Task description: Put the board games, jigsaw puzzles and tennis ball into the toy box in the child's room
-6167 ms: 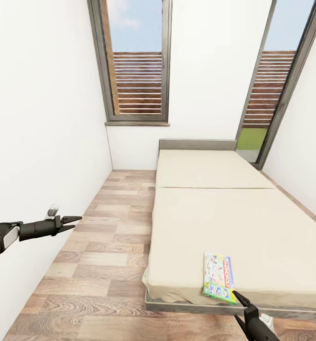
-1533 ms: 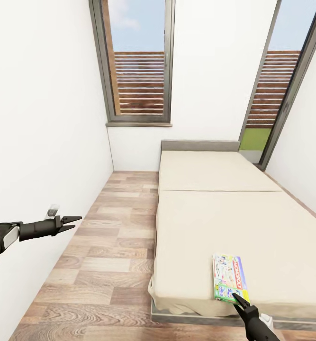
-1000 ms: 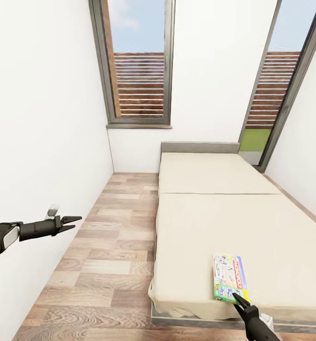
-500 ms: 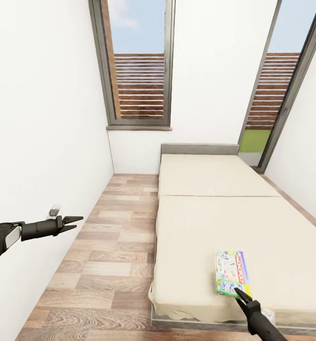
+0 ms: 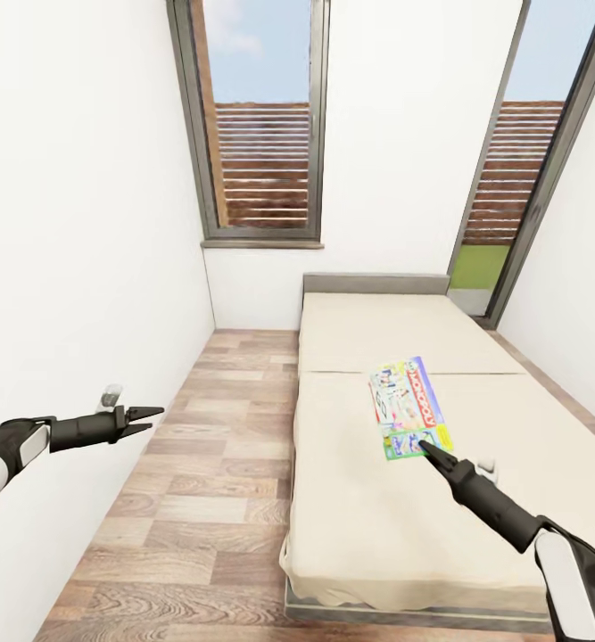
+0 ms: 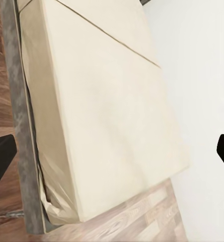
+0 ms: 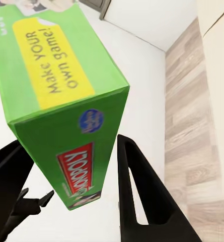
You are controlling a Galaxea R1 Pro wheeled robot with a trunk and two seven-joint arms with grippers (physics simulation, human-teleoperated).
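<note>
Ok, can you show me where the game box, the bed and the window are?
Game box (image 5: 408,407): head view, middle of its colourful lid.
Bed (image 5: 382,508): head view, bare cream mattress near the foot.
Window (image 5: 261,125): head view, glass of the left pane.

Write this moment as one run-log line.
phase: lift | right claw: shut on board game, raised above bed | left claw: open, idle

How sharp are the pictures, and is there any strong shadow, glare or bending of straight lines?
Head view: wide-angle lens, so the grey window frames lean outward; light is even, no glare.
Right wrist view: the green Monopoly board game box is close and its print readable; the right pincer is a black silhouette.
Left wrist view: the beige mattress looks soft, faintly blurred.
</note>
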